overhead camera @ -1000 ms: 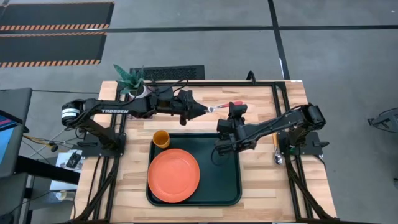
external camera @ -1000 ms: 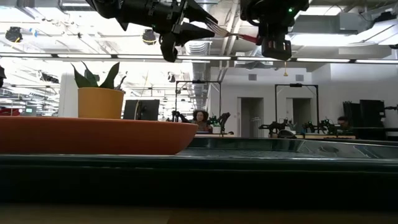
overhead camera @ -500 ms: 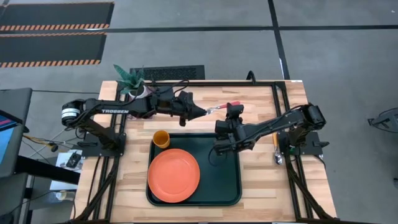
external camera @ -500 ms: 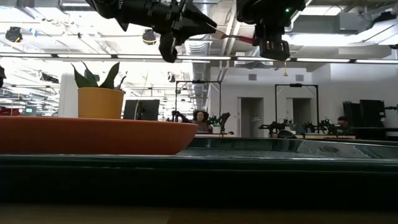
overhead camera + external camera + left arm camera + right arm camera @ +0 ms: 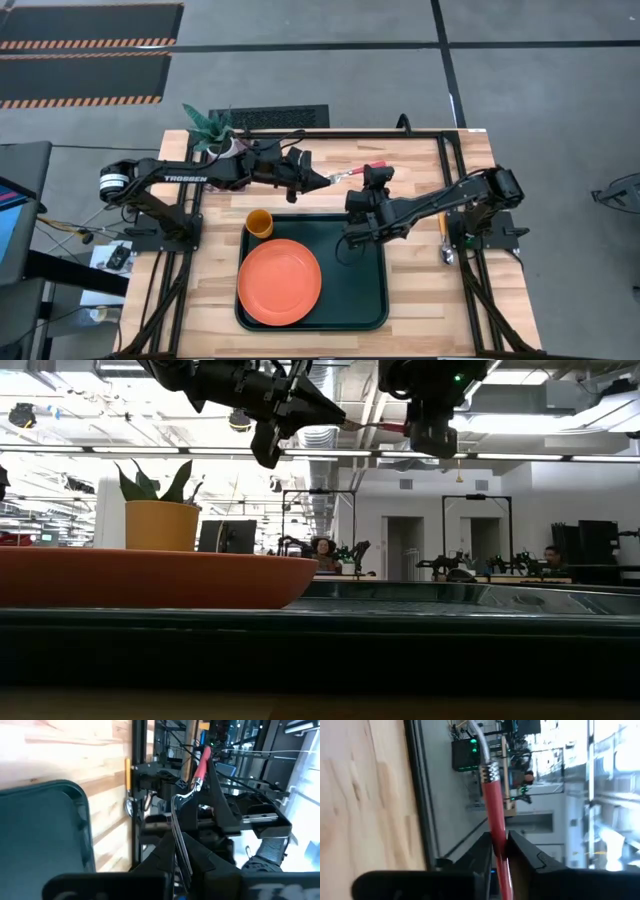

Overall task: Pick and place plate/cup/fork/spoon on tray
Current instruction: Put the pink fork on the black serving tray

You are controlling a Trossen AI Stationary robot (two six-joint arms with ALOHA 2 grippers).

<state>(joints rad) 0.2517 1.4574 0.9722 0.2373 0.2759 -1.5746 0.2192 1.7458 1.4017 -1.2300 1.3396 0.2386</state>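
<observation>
Left gripper (image 5: 328, 180) clamped on the tines of the fork (image 5: 355, 173), right gripper (image 5: 378, 172) clamped on its red handle, above the tray's (image 5: 370, 310) far edge. Light, stiff, likely slippery metal; better held by the handle.

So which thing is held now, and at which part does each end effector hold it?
The fork is held by both: the left end effector grips its metal tine end, and the right end effector grips its red handle, above the table.

Overhead, table-level and two wrist cameras, all sharing the fork (image 5: 352, 174).
</observation>
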